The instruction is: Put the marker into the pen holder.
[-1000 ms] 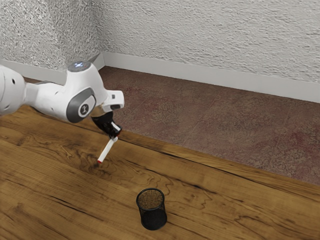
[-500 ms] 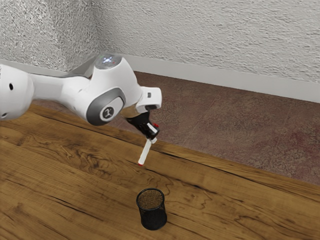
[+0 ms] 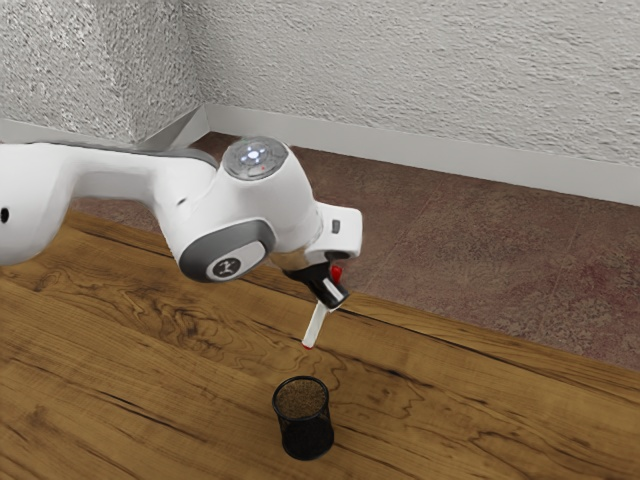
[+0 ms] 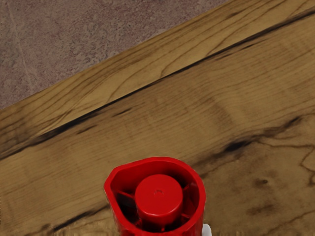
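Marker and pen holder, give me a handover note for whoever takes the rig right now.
Gripper: jaws shut on the marker.
Marker: held above the table, tilted, its white end with the red tip downward.
Pen holder: upright on the table.
Done: marker grasped and lifted.
Left: likely line it up over the holder's mouth, straighten it, lower it in, release, back away.

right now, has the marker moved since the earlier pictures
Yes: the marker has moved toward the exterior view's right, and its lower tip is now nearer the pen holder.
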Controlling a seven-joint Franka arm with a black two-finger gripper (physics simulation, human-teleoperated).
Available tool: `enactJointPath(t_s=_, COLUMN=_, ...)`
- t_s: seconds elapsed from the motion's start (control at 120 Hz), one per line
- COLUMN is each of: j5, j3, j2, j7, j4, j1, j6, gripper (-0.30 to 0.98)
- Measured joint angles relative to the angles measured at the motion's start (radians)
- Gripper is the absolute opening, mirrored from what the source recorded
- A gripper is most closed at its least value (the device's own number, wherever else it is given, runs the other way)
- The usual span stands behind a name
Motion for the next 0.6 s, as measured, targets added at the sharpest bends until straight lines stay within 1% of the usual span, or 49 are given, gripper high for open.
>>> enactJointPath(t_s=0.125, j5=0.011, j3=-0.011, j2=-0.040, j7=-0.052, j4=-0.064, j1=0.009, j6=-0.001, gripper=-0.08)
enactJointPath(t_s=0.25, j5=0.013, j3=-0.010, j2=-0.046, j7=-0.095, j4=-0.090, j1=0.024, j6=-0.002, gripper=-0.08)
enactJointPath(t_s=0.333, j5=0.012, j3=-0.010, j2=-0.076, j7=-0.120, j4=-0.108, j1=0.027, j6=-0.003, gripper=-0.07)
enactJointPath(t_s=0.492, j5=0.011, j3=-0.072, j2=-0.099, j7=-0.167, j4=-0.135, j1=0.009, j6=-0.005, gripper=-0.07)
enactJointPath(t_s=0.6, j5=0.011, j3=-0.086, j2=-0.098, j7=-0.196, j4=-0.145, j1=0.007, j6=-0.006, gripper=-0.07)
